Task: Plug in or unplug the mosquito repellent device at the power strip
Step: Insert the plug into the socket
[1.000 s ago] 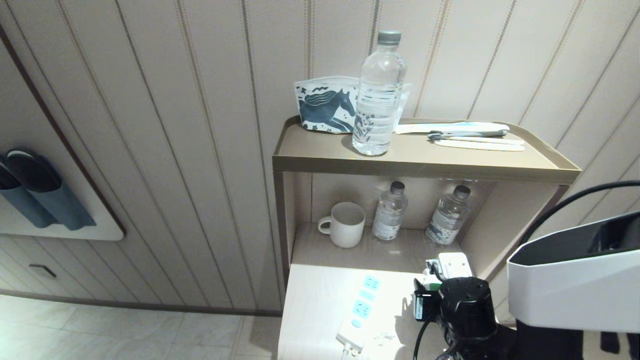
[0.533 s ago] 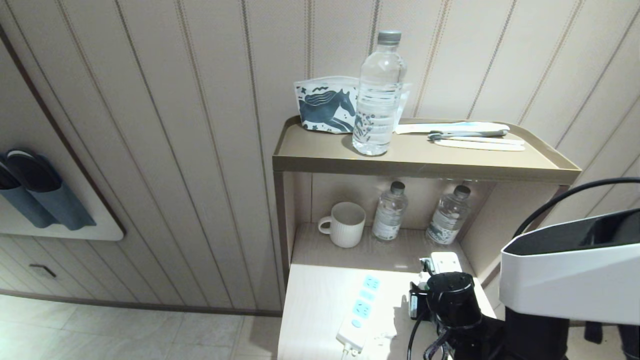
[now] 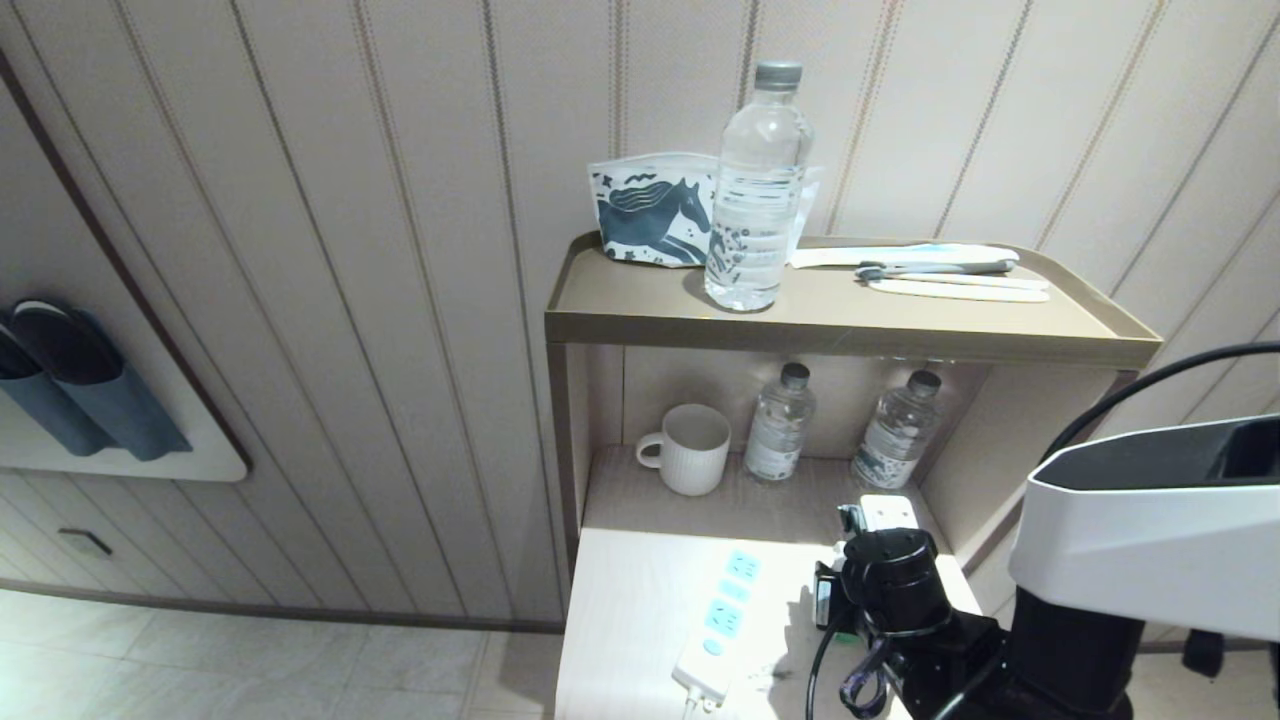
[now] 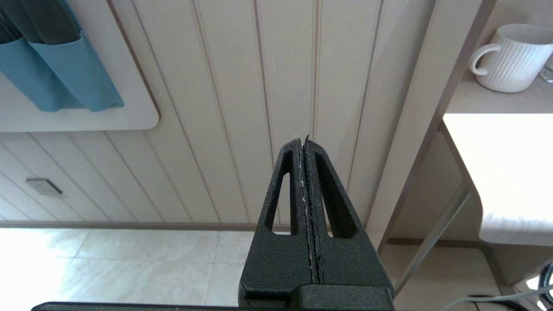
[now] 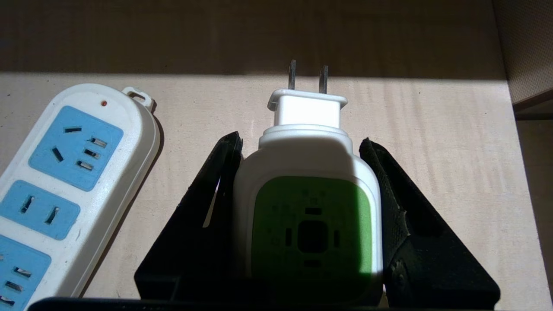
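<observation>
The mosquito repellent device, white with a green face, sits between the fingers of my right gripper, which is shut on its sides. Its two metal prongs stick out free and point away over the pale table. The power strip, white with blue socket faces, lies flat beside it with nothing plugged in. In the head view the device's white end shows just past my black right wrist, to the right of the power strip. My left gripper is shut and empty, parked low beside the shelf unit.
A white mug and two small water bottles stand at the back of the lower shelf. A big water bottle, a horse-print pouch and toothbrushes are on the top shelf. The unit's side wall is close on the right.
My right wrist has turned and come down a little, carrying the device with it. The power strip has not moved.
</observation>
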